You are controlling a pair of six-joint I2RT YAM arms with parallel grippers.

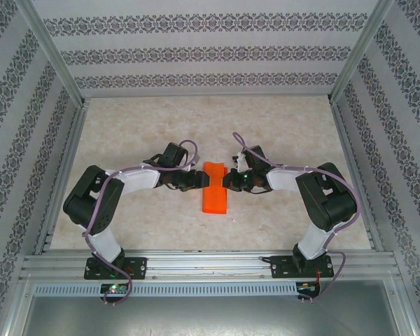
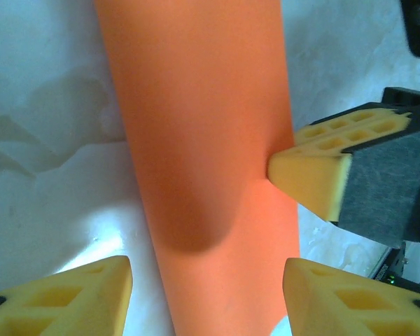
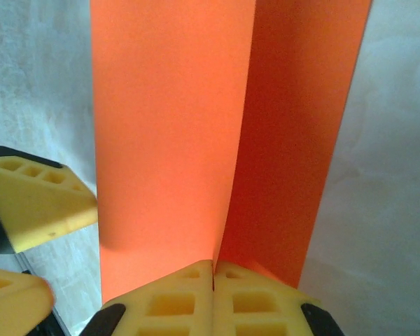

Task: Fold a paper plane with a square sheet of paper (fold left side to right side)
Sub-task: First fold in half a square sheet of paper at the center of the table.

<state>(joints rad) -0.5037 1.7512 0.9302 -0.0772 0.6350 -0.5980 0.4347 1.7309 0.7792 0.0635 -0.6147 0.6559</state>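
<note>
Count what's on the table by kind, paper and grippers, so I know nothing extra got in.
Orange-red sheet of paper: 1, partly folded
Grippers: 2, left gripper open astride it, right gripper shut on its flap
Total: 3

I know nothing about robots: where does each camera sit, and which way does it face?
Top external: high above and behind the arm bases, facing down at the table; both arms show, left gripper and right gripper meeting at the folded orange sheet.
Left wrist: on the left arm, facing down past its own open yellow fingers at the sheet.
Right wrist: on the right arm, facing along the sheet past its own shut fingers.
Shared: both wrist views show the sheet and the other gripper's fingertips.
</note>
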